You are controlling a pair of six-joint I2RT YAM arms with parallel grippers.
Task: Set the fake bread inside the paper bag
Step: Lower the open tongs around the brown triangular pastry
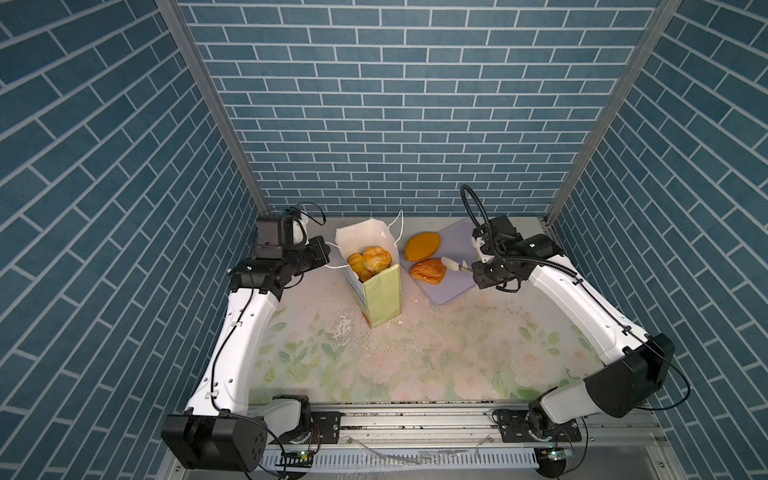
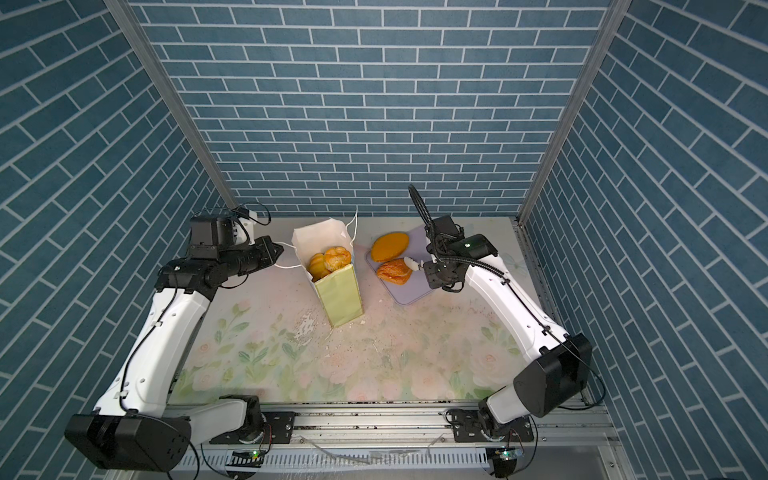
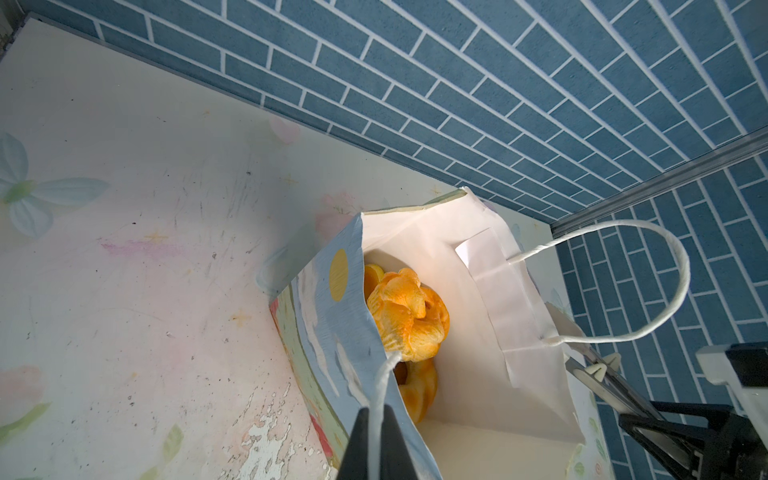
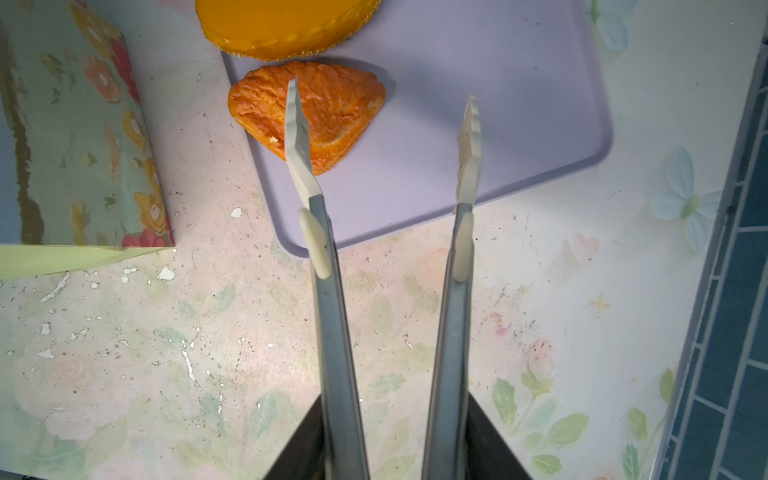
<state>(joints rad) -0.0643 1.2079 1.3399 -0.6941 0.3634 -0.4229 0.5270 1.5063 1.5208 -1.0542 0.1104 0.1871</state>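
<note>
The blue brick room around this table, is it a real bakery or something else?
Most likely a staged robot test booth, not a bakery: the brick walls are printed panels in a metal frame, two robot arms are bolted to a rail, and the bread looks like glossy toys.

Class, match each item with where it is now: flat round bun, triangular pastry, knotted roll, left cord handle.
Items: 1 flat round bun; 2 triangular pastry; 3 knotted roll; 4 left cord handle.
Places: A in the paper bag; B pinched by the left gripper; C lilac tray, by a tongs tip; D lilac tray's edge nearest the back wall.
Pairs: 1-D; 2-C; 3-A; 4-B.
</note>
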